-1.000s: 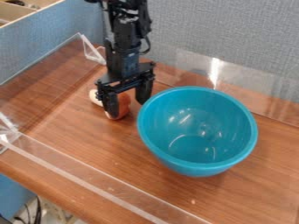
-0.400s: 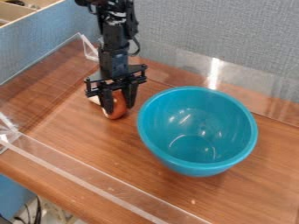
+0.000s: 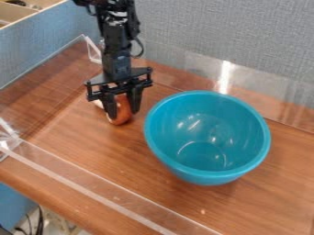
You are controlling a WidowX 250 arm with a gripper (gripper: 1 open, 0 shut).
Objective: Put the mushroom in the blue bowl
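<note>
The mushroom (image 3: 120,112), with a reddish-brown cap and a cream stem, lies on the wooden table left of the blue bowl (image 3: 207,136). My black gripper (image 3: 119,102) comes straight down onto it, and its two fingers sit tight against the mushroom's sides, shut on it. The mushroom still rests on the table surface. The large teal-blue bowl stands empty just to the right, its rim a short way from the gripper.
Clear plastic walls (image 3: 55,57) border the wooden table (image 3: 73,128) at the left, back and front. A cardboard box (image 3: 31,23) stands beyond the back left corner. A grey fabric wall rises behind.
The arm shifted slightly left and settled over the mushroom, and the fingers came together from wide open to shut on it.
</note>
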